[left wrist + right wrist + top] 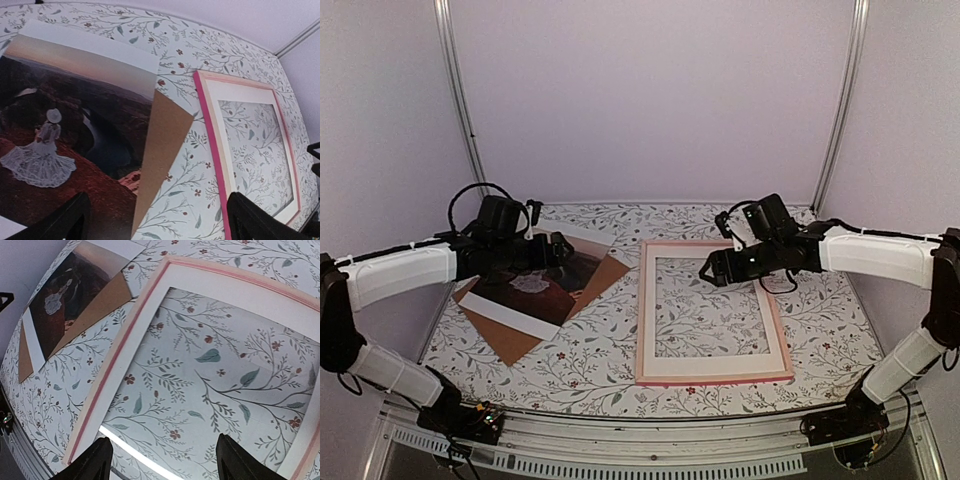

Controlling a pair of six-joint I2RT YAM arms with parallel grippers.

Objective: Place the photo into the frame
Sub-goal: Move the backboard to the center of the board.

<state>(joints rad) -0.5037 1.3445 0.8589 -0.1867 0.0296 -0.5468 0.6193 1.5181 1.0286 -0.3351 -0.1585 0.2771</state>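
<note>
The photo [535, 290], dark maroon with a pale figure in a white dress, lies tilted on a brown backing board [510, 340] at the left of the table. It also shows in the left wrist view [75, 125] and the right wrist view [70, 295]. The pink frame [720, 380] lies flat at centre-right with a white mat board [715, 365] inside it. My left gripper [565, 250] hovers open and empty over the photo's right edge [157, 220]. My right gripper [708, 270] hovers open and empty over the frame's opening [165, 460].
A floral cloth [600, 370] covers the table. Pale walls and two metal posts [460, 100] close in the back and sides. A metal rail [650, 440] runs along the near edge. The backing board's corner [162, 145] sticks out towards the frame's left rail [211, 135].
</note>
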